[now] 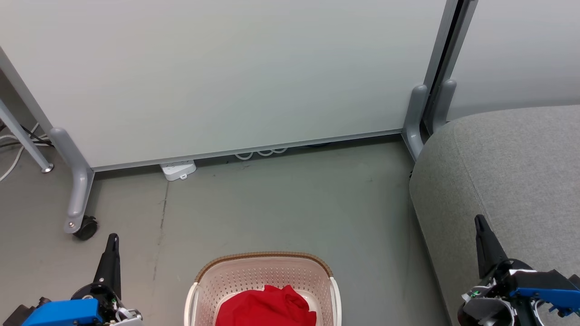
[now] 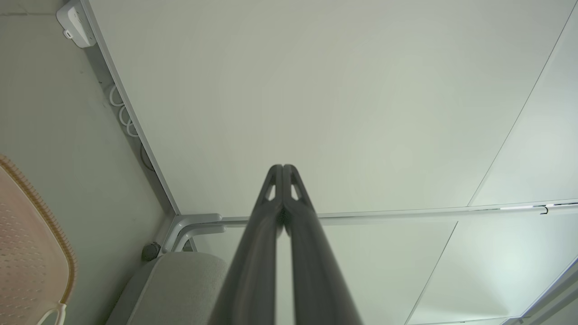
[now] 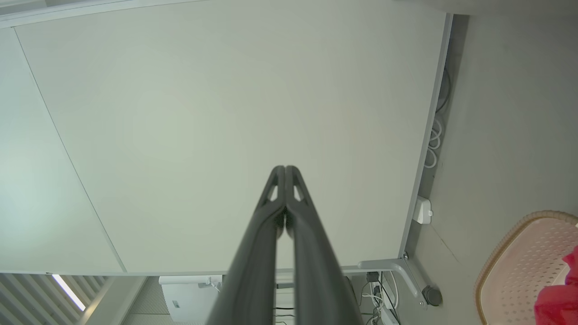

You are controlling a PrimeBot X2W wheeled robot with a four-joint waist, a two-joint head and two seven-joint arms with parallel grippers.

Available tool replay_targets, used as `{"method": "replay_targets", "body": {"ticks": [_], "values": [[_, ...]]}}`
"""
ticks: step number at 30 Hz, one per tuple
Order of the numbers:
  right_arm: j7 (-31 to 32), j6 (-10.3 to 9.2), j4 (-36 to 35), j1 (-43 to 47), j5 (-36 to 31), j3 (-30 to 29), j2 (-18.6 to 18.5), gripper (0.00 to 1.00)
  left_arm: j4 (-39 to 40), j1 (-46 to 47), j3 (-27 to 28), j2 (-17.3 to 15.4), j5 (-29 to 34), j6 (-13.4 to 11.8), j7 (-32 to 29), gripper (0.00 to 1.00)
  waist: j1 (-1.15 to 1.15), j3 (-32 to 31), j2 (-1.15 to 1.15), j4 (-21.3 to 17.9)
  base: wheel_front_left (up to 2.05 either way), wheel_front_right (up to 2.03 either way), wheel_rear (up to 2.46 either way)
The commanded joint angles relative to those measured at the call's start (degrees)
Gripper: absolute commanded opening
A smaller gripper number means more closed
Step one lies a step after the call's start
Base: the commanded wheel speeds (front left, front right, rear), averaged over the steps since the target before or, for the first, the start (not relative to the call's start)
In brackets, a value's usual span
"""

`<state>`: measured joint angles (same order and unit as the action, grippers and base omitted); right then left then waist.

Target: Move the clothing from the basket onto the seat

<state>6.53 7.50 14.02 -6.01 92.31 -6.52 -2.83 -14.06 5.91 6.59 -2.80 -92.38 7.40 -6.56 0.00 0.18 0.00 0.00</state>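
Observation:
Bright red clothing (image 1: 267,308) lies bunched in the cream basket (image 1: 263,267) with a brown rim, on the floor at the bottom middle of the head view. The grey seat (image 1: 507,167) stands to the basket's right. My left gripper (image 1: 113,240) is shut and empty, raised left of the basket. Over the seat's front edge my right gripper (image 1: 479,222) is shut and empty too. In the left wrist view the fingertips (image 2: 283,169) meet, with the basket (image 2: 27,253) and seat (image 2: 180,284) below left. The right wrist view has its gripper (image 3: 285,170) pressed shut, the basket (image 3: 524,266) and clothing (image 3: 560,302) at lower right.
A white partition panel (image 1: 226,77) on grey wheeled feet (image 1: 79,213) stands behind the basket. A white power strip (image 1: 178,170) and coiled cables (image 1: 263,152) lie at its base. A table leg (image 1: 27,140) and cords are at far left. Bare grey floor (image 1: 290,203) lies between basket and panel.

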Motion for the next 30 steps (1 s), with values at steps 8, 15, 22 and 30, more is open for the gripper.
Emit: {"method": "replay_targets", "body": {"ticks": [8,15,22,30], "values": [[-0.15,-0.01,1.88,1.75,-0.05,0.27,0.15,1.00,-1.89,-1.46,-0.23,0.52,0.05,-0.20,0.27,1.00,0.00,0.00,0.00,0.00,0.00,0.00,0.00],[-2.23,-0.01,1.80,1.17,-1.85,1.99,0.12,1.00,-1.59,-0.86,-2.02,0.44,1.77,-0.29,2.34,1.00,0.00,0.02,0.00,-0.02,0.00,0.00,0.00],[-3.89,-0.01,2.27,0.62,-7.62,2.36,0.09,1.00,-1.02,-0.43,-2.92,0.38,6.44,-0.86,3.98,1.00,0.00,0.11,0.00,-0.03,0.00,0.00,0.00],[-5.92,-0.01,2.36,0.05,-17.97,2.79,0.08,1.00,0.71,-0.27,-4.41,0.30,14.91,-2.00,6.02,1.00,0.00,0.29,0.00,0.01,0.00,0.00,0.00]]}}
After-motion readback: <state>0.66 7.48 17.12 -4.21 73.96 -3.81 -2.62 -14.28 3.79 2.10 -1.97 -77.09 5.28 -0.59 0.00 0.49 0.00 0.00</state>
